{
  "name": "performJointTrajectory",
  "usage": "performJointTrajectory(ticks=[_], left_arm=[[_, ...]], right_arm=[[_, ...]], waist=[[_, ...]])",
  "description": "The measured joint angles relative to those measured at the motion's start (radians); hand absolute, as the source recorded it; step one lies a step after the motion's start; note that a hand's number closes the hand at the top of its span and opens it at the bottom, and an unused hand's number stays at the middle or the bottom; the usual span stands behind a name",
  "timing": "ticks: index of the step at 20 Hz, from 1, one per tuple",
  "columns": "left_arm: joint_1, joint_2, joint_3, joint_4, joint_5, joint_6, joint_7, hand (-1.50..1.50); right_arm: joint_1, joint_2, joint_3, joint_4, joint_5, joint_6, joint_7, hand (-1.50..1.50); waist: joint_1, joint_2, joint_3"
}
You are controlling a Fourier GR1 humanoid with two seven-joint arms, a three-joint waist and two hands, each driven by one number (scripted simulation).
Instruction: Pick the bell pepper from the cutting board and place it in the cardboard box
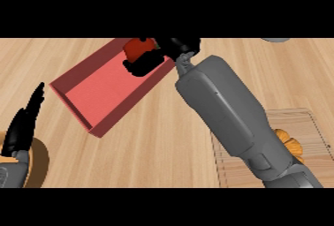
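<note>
Orange item (pixel 291 147) right; grey object (pixel 279 39) top edge.

Even, bright light over the counter, soft shadows only

The wooden counter (pixel 163 145) is lit evenly, with no glare or hot spots. The red box (pixel 98 95) shows shading on its inner walls, the near wall darker than the floor. The right forearm (pixel 228 114) carries a pale sheen along its upper side and darkens toward its lower edge. Both black hands read as flat dark shapes with almost no detail. Edges look slightly soft throughout.
</note>
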Motion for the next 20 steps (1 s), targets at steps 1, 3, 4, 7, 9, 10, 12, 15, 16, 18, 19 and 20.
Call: performJointTrajectory(ticks=[1, 3, 4, 7, 9, 10, 12, 15, 16, 18, 19, 20], left_arm=[[-0.012, 0.004, 0.003, 0.008, 0.001, -0.005, 0.000, 0.00], [-0.030, 0.000, 0.004, 0.020, 0.001, -0.009, 0.000, 0.00], [-0.040, -0.001, 0.003, 0.028, 0.003, -0.015, -0.002, 0.00], [-0.055, -0.010, -0.006, 0.036, -0.007, -0.014, -0.008, 0.00], [-0.067, -0.014, -0.011, 0.041, -0.011, -0.015, -0.009, 0.00], [-0.069, -0.021, -0.017, 0.046, -0.016, -0.013, -0.017, 0.00], [-0.086, -0.027, -0.024, 0.054, -0.022, -0.015, -0.012, 0.00], [-0.095, -0.033, -0.036, 0.039, -0.026, -0.020, -0.004, 0.00], [-0.099, -0.034, -0.039, 0.039, -0.028, -0.021, -0.002, 0.00], [-0.111, -0.039, -0.045, 0.045, -0.032, -0.022, -0.007, 0.00], [-0.114, -0.038, -0.045, 0.045, -0.031, -0.025, -0.006, 0.00], [-0.119, -0.036, -0.045, 0.046, -0.030, -0.030, -0.007, 0.00]], right_arm=[[-0.037, 0.001, 0.005, 0.037, -0.030, -0.020, 0.016, 1.50], [-0.090, 0.003, 0.016, 0.104, -0.095, -0.063, 0.029, 1.50], [-0.111, 0.003, 0.028, 0.137, -0.130, -0.083, 0.036, 1.50], [-0.182, 0.005, 0.032, 0.250, -0.211, -0.127, 0.033, 1.50], [-0.210, 0.005, 0.042, 0.316, -0.259, -0.161, 0.018, 1.50], [-0.228, 0.005, 0.051, 0.342, -0.283, -0.176, 0.017, 1.50], [-0.255, 0.005, 0.069, 0.397, -0.320, -0.199, 0.010, 1.50], [-0.292, 0.006, 0.082, 0.475, -0.359, -0.216, -0.001, 1.50], [-0.297, 0.006, 0.091, 0.496, -0.368, -0.226, -0.003, 1.50], [-0.310, 0.006, 0.110, 0.539, -0.376, -0.242, -0.004, 1.50], [-0.313, 0.006, 0.117, 0.559, -0.378, -0.258, -0.001, 1.50], [-0.316, 0.006, 0.121, 0.579, -0.382, -0.271, 0.003, 1.50]], waist=[[0.006, 0.002, 0.000], [0.013, 0.004, -0.001], [0.017, 0.005, -0.001], [0.036, 0.011, -0.001], [0.046, 0.015, -0.002], [0.051, 0.016, -0.002], [0.064, 0.020, -0.002], [0.084, 0.025, -0.003], [0.091, 0.027, -0.003], [0.102, 0.033, -0.003], [0.108, 0.034, -0.004], [0.113, 0.037, -0.004]])
